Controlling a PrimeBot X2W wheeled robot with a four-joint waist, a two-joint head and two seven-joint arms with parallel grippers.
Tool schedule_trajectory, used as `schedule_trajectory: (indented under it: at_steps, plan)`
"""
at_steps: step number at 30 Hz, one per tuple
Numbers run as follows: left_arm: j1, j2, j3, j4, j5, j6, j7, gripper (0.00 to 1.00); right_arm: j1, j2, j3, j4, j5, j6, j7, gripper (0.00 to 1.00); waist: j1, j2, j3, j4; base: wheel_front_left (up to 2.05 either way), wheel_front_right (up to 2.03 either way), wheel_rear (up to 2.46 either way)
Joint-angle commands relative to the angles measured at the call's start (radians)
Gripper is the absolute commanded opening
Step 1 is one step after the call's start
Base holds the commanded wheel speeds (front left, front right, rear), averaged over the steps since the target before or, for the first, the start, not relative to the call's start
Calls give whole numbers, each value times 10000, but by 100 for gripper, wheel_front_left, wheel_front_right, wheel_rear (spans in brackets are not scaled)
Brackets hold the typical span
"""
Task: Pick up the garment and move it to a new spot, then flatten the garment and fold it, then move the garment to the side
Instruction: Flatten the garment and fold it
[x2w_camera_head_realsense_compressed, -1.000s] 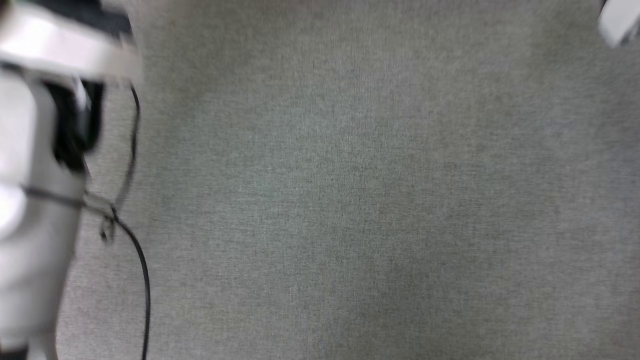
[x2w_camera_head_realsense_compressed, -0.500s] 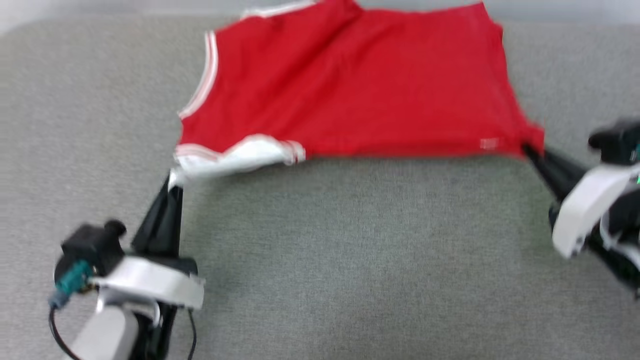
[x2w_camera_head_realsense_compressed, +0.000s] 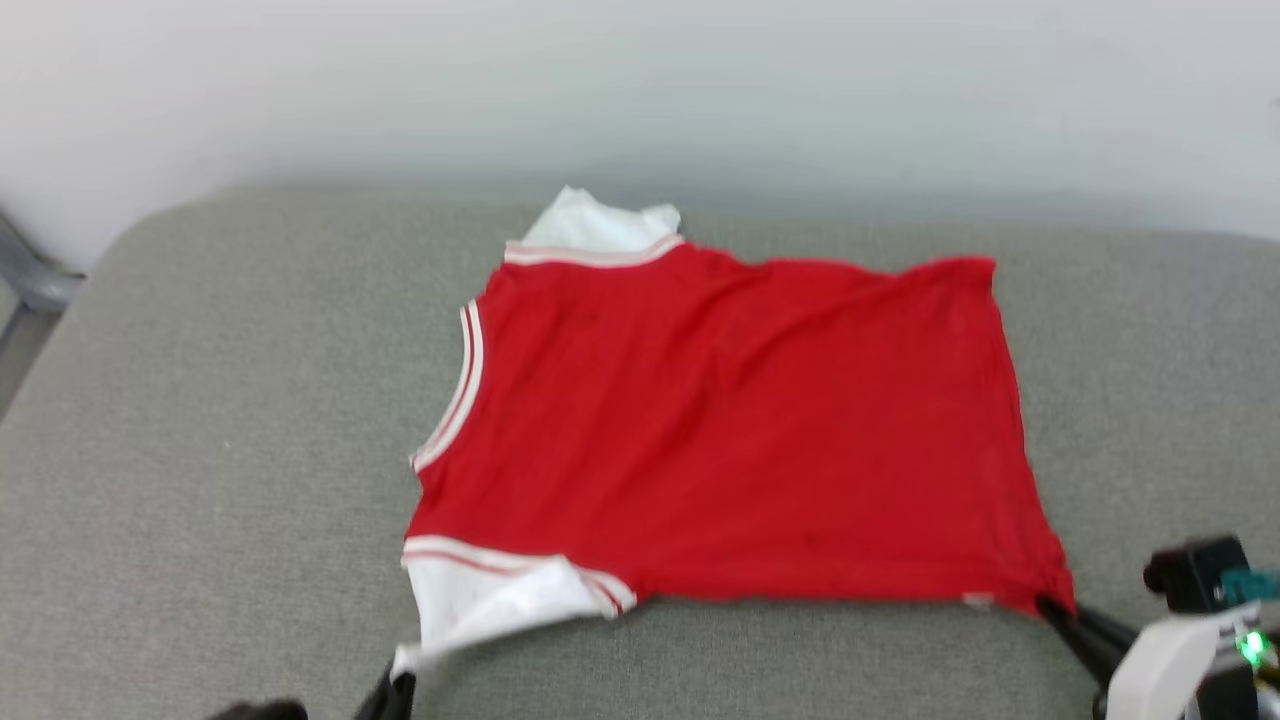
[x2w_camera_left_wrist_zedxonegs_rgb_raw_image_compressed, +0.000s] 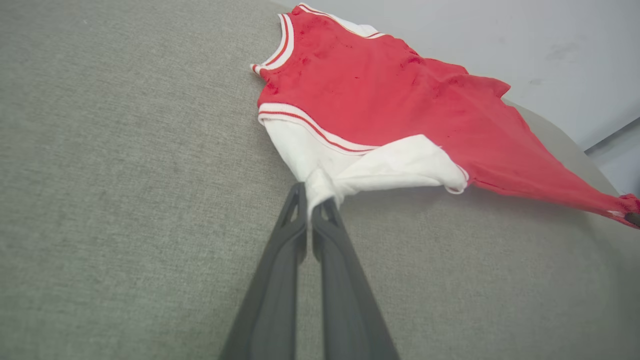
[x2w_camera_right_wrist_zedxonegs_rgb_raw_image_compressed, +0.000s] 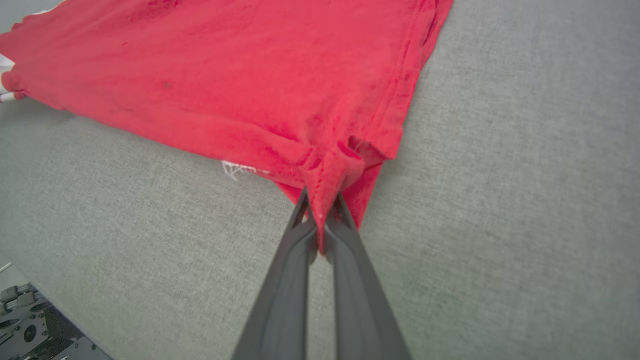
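Gray cushion (x2w_camera_head_realsense_compressed: 200, 400) by a pale wall (x2w_camera_head_realsense_compressed: 640, 80) has the red shirt (x2w_camera_head_realsense_compressed: 730, 430) lying spread out on it, mostly flat. The left gripper (x2w_camera_left_wrist_zedxonegs_rgb_raw_image_compressed: 314, 200) is pinched shut on the near white sleeve (x2w_camera_left_wrist_zedxonegs_rgb_raw_image_compressed: 350, 170). The right gripper (x2w_camera_right_wrist_zedxonegs_rgb_raw_image_compressed: 322, 202) is pinched shut on the near bottom corner (x2w_camera_right_wrist_zedxonegs_rgb_raw_image_compressed: 345, 165), so I think they hold it stretched to smooth the bumps.

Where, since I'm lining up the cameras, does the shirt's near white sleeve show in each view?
Head view: lower left, the sleeve pinched by the left hand.
Left wrist view: centre, in that hand's tips.
Right wrist view: a white sliver at the far left edge.
Shared landmark: the red shirt.
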Motion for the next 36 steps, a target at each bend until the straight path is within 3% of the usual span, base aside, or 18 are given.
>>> schedule_trajectory:
  at_steps: [1, 12, 20, 29, 30, 32, 36]
  plan:
    - [271, 35, -27, -82, -101, -30, 69, 0, 367, 68, -125, -81, 41, -16, 17, 0, 4, -1, -419, 68, 0, 0, 0]
    - [1936, 349, -370, -943, -795, 72, 1036, 0, 2478, 1, -884, -958, 102, -16, 483, 0, 4, -1, -936, 115, 0, 0, 0]
    - [1210, 599, -367, -1032, -215, 20, 795, 0, 2417, 339, -1460, -1534, -5, -14, 812, 0, 4, -1, -891, 121, 0, 0, 0]
    - [-1403, 1117, -506, -380, 558, -667, 1222, 0, 1423, 514, -1783, -1836, -109, -14, 1020, 0, 4, -1, -229, -183, 0, 0, 0]
    - [-3177, 1366, -526, 230, 847, -1189, 1590, 0, 586, 633, -1699, -1812, -165, -14, 1154, 0, 4, -1, 545, -417, 0, 0, 0]
    - [-4576, 1453, -690, 913, 1021, -1557, 1888, 0, -136, 635, -1554, -1647, -247, -14, 1218, 0, 4, -1, 1197, -560, 0, 0, 0]
    - [-5800, 1463, -830, 1711, 1057, -1807, 2059, 0, -930, 629, -1336, -1409, -246, -13, 1233, 0, 4, -1, 1794, -703, 0, 0, 0]
